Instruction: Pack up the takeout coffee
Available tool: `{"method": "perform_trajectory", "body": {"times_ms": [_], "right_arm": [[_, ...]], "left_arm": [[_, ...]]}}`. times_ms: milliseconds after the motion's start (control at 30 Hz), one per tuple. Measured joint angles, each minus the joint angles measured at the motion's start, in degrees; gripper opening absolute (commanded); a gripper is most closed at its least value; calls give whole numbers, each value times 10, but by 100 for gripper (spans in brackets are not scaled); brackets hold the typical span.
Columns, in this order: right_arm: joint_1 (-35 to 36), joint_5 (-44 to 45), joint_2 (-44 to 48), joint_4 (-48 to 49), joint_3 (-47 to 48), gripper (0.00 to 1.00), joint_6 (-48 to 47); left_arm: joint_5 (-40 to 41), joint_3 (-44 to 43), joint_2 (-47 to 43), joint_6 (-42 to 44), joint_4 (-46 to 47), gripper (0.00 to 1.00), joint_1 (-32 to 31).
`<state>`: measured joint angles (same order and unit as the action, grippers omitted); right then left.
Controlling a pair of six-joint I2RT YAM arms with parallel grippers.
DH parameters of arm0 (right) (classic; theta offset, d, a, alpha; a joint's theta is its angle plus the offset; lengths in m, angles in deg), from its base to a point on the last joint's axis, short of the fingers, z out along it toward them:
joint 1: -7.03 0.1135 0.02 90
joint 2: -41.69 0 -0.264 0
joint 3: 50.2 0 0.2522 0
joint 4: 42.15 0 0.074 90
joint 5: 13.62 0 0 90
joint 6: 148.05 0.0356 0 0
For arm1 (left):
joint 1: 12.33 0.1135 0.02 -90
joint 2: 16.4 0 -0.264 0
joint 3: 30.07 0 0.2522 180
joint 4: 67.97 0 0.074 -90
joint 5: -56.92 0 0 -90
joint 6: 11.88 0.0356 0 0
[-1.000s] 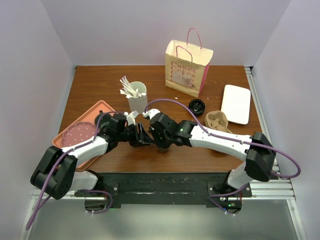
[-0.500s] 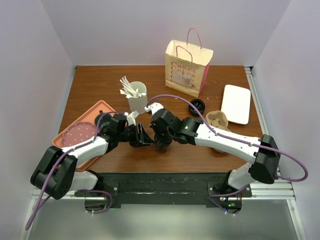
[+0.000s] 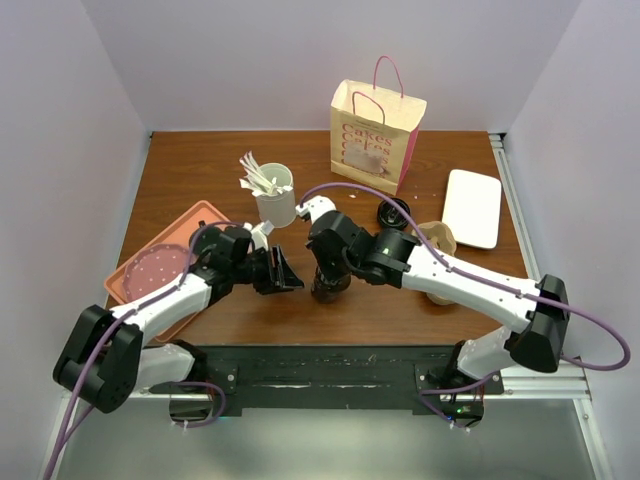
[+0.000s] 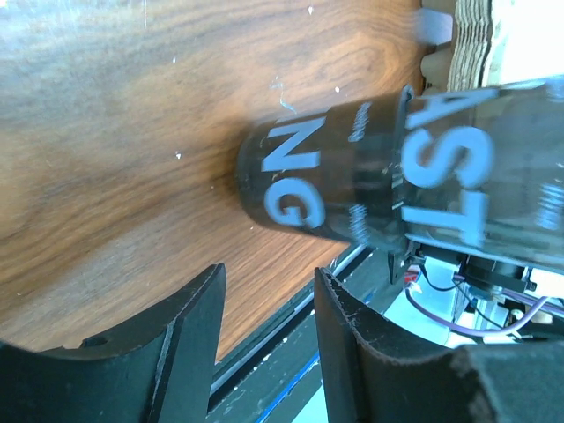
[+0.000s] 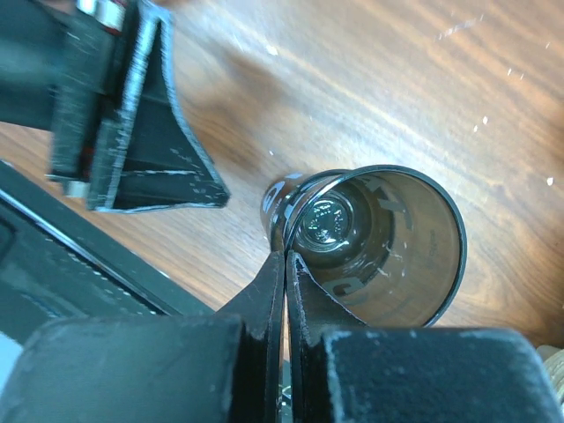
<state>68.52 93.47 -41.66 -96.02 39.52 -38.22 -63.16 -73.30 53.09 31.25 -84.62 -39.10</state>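
The takeout coffee (image 3: 328,289) is a dark cup with pale lettering (image 4: 352,167), near the table's front edge. It has no lid on, and its open mouth faces the right wrist camera (image 5: 388,238). My right gripper (image 3: 326,268) is shut on the cup's near rim (image 5: 286,257), one finger inside the wall and one outside. My left gripper (image 3: 287,276) stands open just left of the cup, its fingers (image 4: 198,308) apart from it with nothing between them (image 4: 264,295). A round black lid (image 3: 394,212) lies on the table to the back right.
A white cup of stirrers (image 3: 275,196) stands behind the grippers. The paper bag (image 3: 375,135) is at the back. To the right are the tan cup carrier (image 3: 440,243) and a white tray (image 3: 472,207). An orange tray (image 3: 150,272) lies on the left.
My right arm has swung its elbow out to the right and its wrist has turned over the cup, still gripping the rim. The left gripper stays open beside it.
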Motion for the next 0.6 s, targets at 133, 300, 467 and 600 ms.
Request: {"method": "perform_trajectory", "body": {"times_ms": [133, 300, 467, 600], "right_arm": [[0, 1, 16, 0, 14, 0, 0], [0, 3, 17, -8, 31, 0, 0], [0, 26, 17, -26, 70, 0, -4], [-2, 64, 16, -30, 99, 0, -19]], "left_arm": [[10, -12, -5, 4, -16, 50, 0], [22, -21, -17, 10, -37, 50, 0], [34, -26, -29, 12, -54, 51, 0], [41, -35, -39, 25, -73, 53, 0]]}}
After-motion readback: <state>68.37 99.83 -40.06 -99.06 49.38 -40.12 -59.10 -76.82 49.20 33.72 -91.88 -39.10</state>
